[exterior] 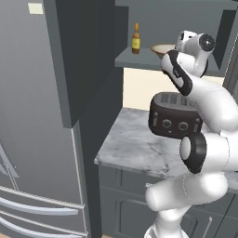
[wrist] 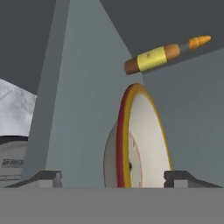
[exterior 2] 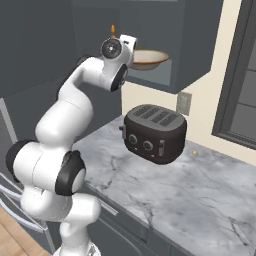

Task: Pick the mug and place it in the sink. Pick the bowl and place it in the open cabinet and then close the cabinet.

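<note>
The tan bowl (exterior: 161, 49) sits upright on the inner shelf of the open dark grey cabinet (exterior: 139, 60). My gripper (exterior: 180, 42) is at the bowl's near side, reaching into the cabinet (exterior 2: 195, 45) at shelf height. In the hand view, which is rolled, the bowl (wrist: 140, 144) stands between my two fingertips (wrist: 48, 177). The jaws are spread wide, so the gripper (wrist: 113, 178) is open around the bowl, not closed on it. The bowl (exterior 2: 148, 59) rests with its rim level. The mug and the sink are out of view.
An amber bottle (exterior: 135, 41) stands on the same shelf, left of the bowl. A black toaster (exterior 2: 155, 132) sits on the marble counter (exterior 2: 200, 195) below the cabinet. The open cabinet door (exterior: 88, 46) hangs left, beside the tall grey refrigerator (exterior: 32, 139).
</note>
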